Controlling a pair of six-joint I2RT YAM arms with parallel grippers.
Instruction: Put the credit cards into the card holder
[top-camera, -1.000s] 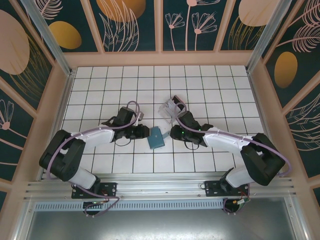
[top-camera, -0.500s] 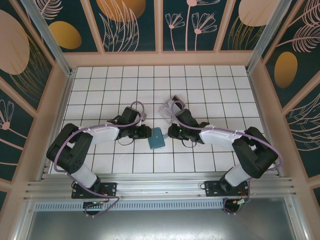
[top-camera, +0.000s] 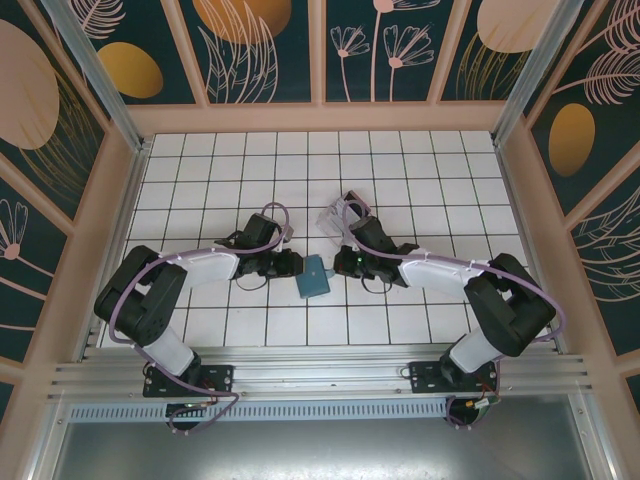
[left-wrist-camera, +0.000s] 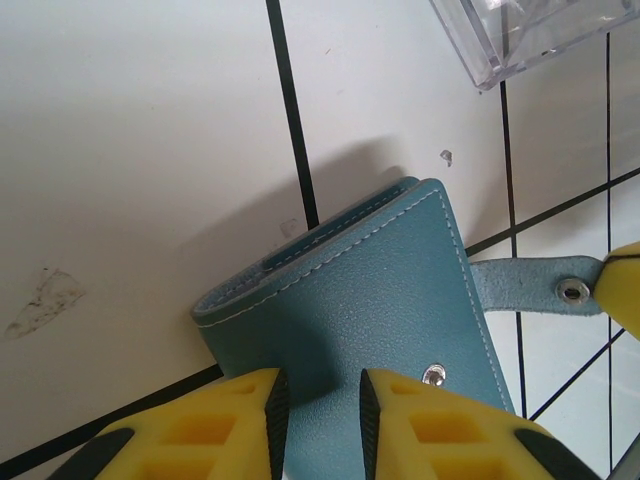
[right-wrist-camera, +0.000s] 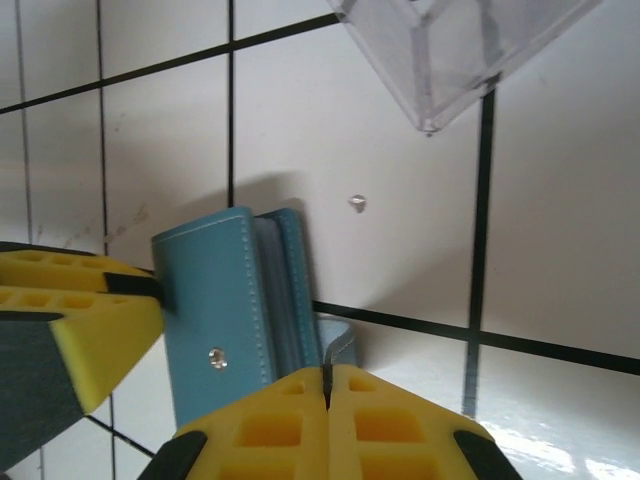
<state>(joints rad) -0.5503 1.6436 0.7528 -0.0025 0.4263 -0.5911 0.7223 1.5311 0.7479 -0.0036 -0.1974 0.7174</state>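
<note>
The teal card holder (top-camera: 313, 277) lies on the white tiles between my two grippers. In the left wrist view its stitched cover (left-wrist-camera: 380, 290) rises off the floor at the far end. My left gripper (left-wrist-camera: 318, 385) is partly open, its yellow fingertips resting over the near part of that cover. The closure strap (left-wrist-camera: 525, 283) with its snap sticks out to the right. My right gripper (right-wrist-camera: 327, 372) is shut on that strap (right-wrist-camera: 340, 345), beside the card holder (right-wrist-camera: 215, 300). The credit cards are out of view.
A clear plastic box (top-camera: 338, 214) sits one tile beyond the card holder, its corner near both grippers (left-wrist-camera: 530, 35) (right-wrist-camera: 455, 55). Wooden walls fence the tiled floor on three sides. Both arms meet mid-table.
My right gripper's jaws have closed onto the card holder's strap. The left arm swung in closer to the card holder, then held still. The card holder has barely shifted.
</note>
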